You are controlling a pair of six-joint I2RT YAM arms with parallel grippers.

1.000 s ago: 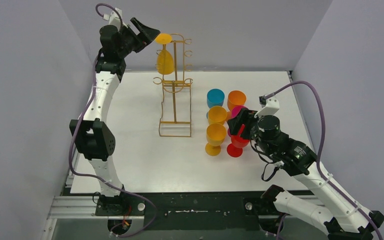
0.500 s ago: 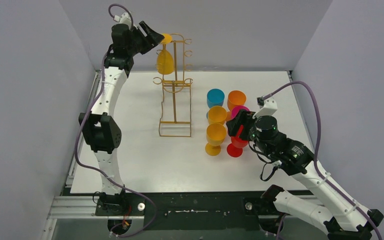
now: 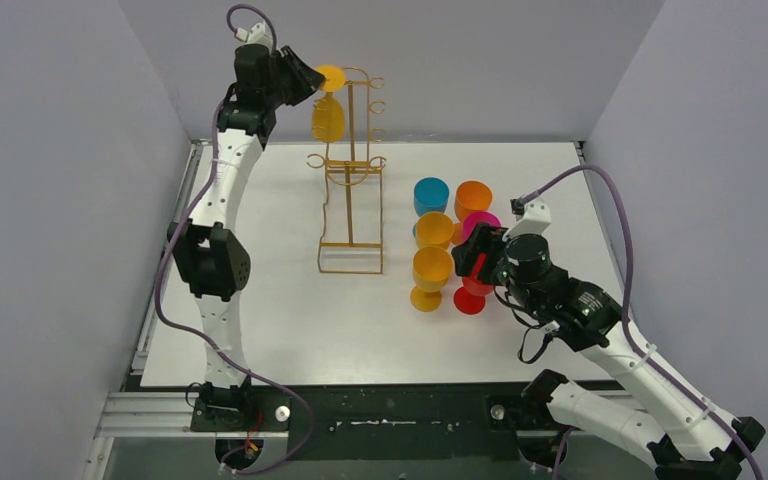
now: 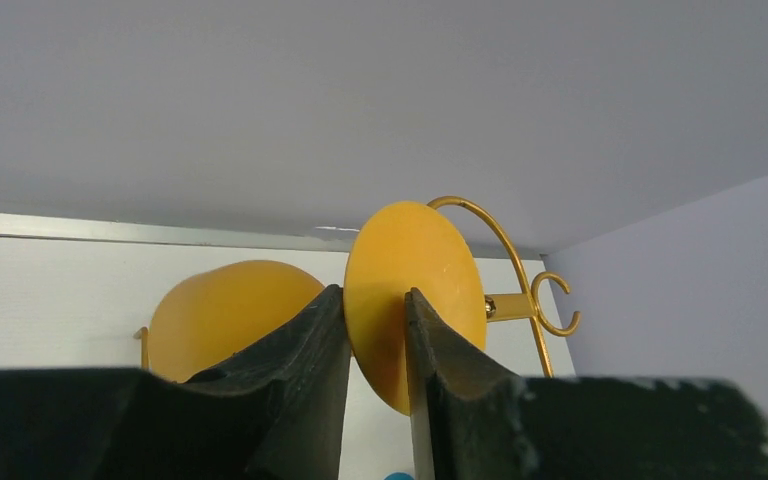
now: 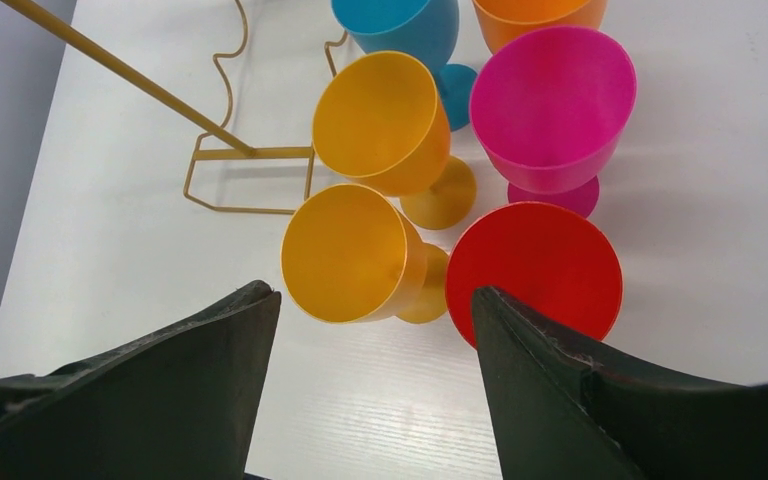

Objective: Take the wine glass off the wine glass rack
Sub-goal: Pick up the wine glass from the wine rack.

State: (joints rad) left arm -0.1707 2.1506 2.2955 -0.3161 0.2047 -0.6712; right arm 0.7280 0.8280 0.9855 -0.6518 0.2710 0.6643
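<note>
Left gripper (image 4: pixel 375 300): jaws narrow, pinching the flat round foot of the yellow wine glass (image 4: pixel 415 250) between the two fingers, one on each face of the disc. The wine glass (image 3: pixel 328 118) hangs inverted at the upper left of the wine glass rack (image 3: pixel 349 215), foot up, bowl mouth down toward the table (image 3: pixel 280 300), long axis about vertical. The left wrist view alone shows the finger contact on the foot, with the bowl to the left behind the finger and a gold curl of the rack to the right. The top view alone shows the full hang, with the left gripper (image 3: pixel 310 78) high at the rack's arched top and the rack's rectangular base standing on the table. Right gripper (image 5: pixel 375 295): jaws wide, holding nothing, above the standing glasses well right of the rack. Its wrist view looks into their mouths: two yellow glasses (image 5: pixel 345 255), a red glass (image 5: pixel 535 265), a pink glass (image 5: pixel 550 105) and a blue glass (image 5: pixel 400 25).
</note>
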